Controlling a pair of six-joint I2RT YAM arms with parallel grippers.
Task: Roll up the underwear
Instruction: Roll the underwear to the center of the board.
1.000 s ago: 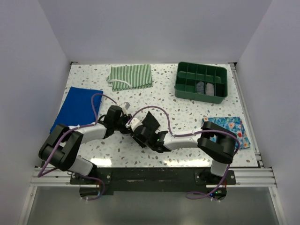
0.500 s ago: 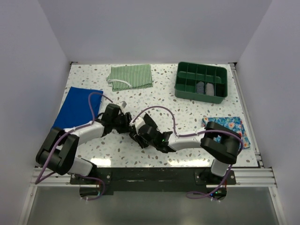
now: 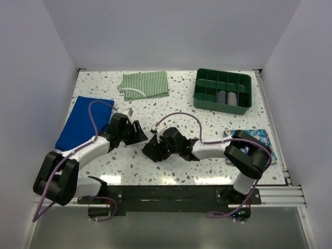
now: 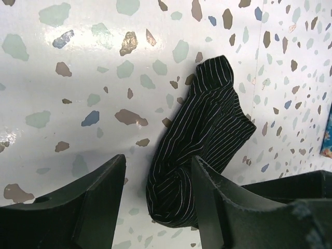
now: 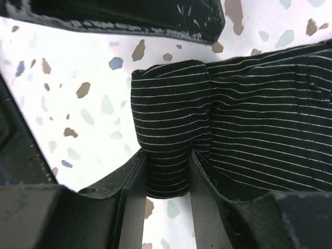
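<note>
The underwear (image 4: 207, 140), one piece, sits clamped in the right tool (image 5: 166, 168), the left tool (image 4: 158, 171) spread apart.

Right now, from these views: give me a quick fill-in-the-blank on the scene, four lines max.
1. The underwear is black with thin white ____.
2. The right gripper is clamped on its ____ end.
3. The left gripper stands ____, holding nothing.
4. The green striped cloth lies to the ____ of the tray.
Missing words: stripes; rolled; open; left.
</note>
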